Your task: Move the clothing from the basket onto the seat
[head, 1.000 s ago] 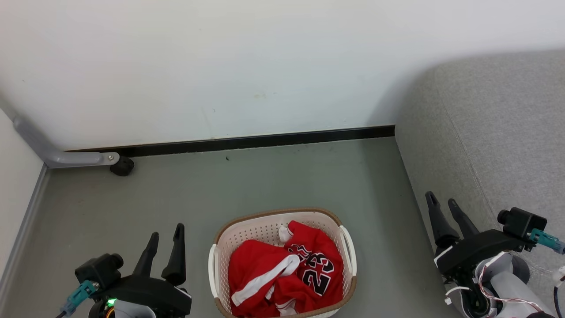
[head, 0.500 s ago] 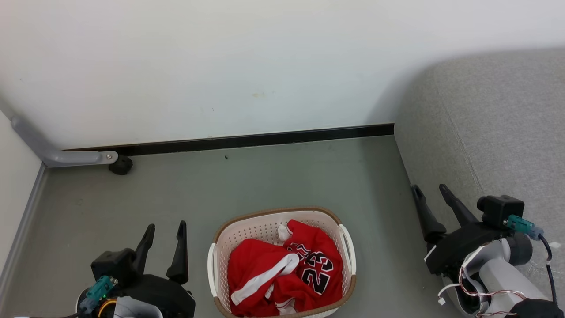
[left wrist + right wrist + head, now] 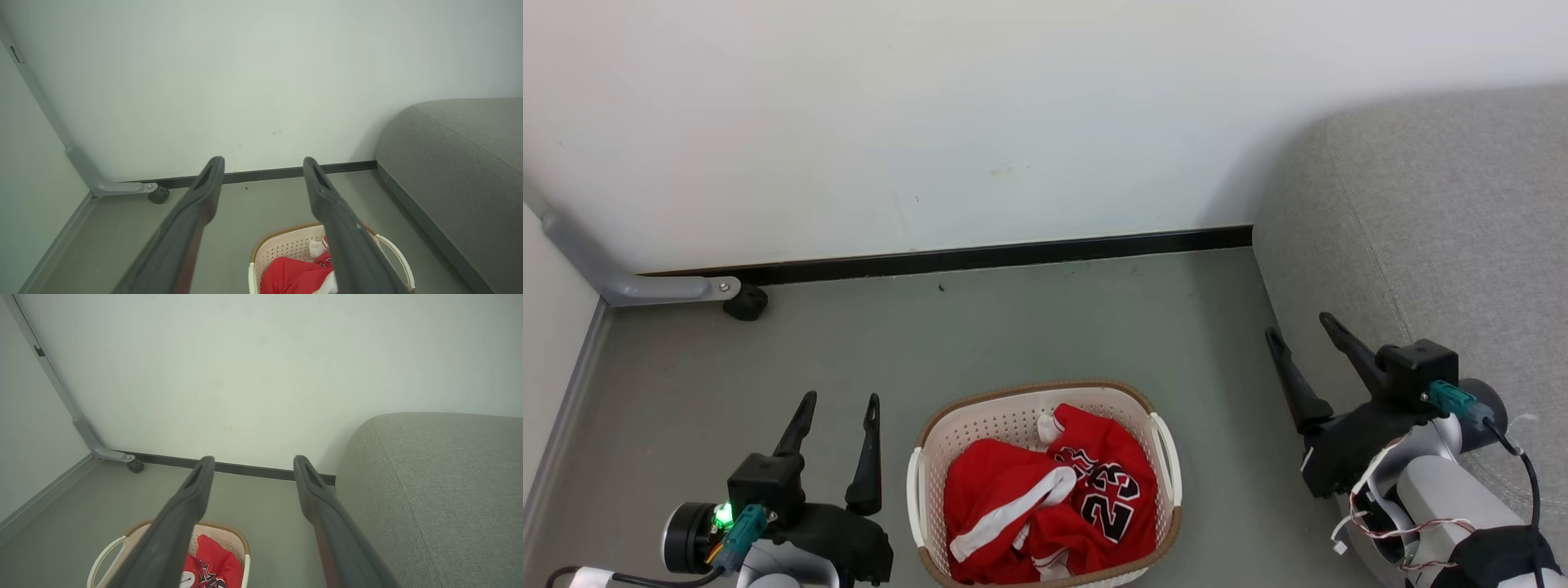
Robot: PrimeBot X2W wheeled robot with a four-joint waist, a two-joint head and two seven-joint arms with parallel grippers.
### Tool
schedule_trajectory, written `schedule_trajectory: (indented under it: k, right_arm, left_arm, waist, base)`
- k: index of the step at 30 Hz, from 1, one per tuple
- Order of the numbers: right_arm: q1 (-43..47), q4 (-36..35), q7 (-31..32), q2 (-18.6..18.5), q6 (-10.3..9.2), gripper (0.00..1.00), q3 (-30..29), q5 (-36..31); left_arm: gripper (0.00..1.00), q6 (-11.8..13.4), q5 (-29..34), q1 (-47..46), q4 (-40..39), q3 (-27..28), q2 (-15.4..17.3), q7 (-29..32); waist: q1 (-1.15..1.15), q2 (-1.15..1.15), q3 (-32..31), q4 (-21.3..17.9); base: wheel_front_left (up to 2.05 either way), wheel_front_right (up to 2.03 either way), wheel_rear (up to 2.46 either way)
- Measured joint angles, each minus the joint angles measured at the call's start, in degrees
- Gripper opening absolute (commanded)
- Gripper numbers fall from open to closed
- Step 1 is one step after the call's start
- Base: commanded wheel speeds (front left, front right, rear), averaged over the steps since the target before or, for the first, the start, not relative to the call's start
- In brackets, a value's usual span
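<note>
The cream basket (image 3: 947, 437) with a brown rim stands on the grey floor at the bottom middle of the head view. Inside lie two red garments: one with a broad white stripe (image 3: 1001, 502) and a jersey numbered 23 (image 3: 1115, 490). My left gripper (image 3: 840, 400) hovers open to the basket's left. To the right, my right gripper (image 3: 1297, 328) is open in front of the grey seat (image 3: 1445, 237). The wrist views show the basket (image 3: 282, 249) (image 3: 220, 531) below each pair of spread fingers, with the seat (image 3: 441, 477) on the right.
A white wall with a black baseboard (image 3: 980, 260) closes the far side. A grey metal leg with a black caster (image 3: 745, 302) stands at the left corner. Bare grey floor (image 3: 1013, 335) lies between basket and wall.
Both arms have risen and swung forward. The right gripper moved up and left along the seat's edge and turned; the left gripper shifted slightly right. The clothing lies unchanged.
</note>
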Motion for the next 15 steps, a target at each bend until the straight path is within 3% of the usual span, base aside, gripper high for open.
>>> schedule_trajectory:
  k: [10, 15]
  right_arm:
    - [-1.4, 1.2, -1.0, -0.4, -3.11, 1.0, -1.7, -2.9]
    - [-1.3, 1.7, -1.0, -0.4, -4.95, 1.0, -3.8, -2.9]
  left_arm:
    - [1.0, 1.3, 3.1, 0.0, 0.6, 2.4, -1.1, -1.0]
    - [1.0, 3.2, 3.1, 0.0, 0.9, 5.1, -1.7, -1.0]
  waist:
    - [-0.01, 0.0, 0.0, 0.0]
    - [-0.01, 0.0, 0.0, 0.0]
  base:
    - [0.0, 0.0, 0.0]
    - [0.0, 0.0, 0.0]
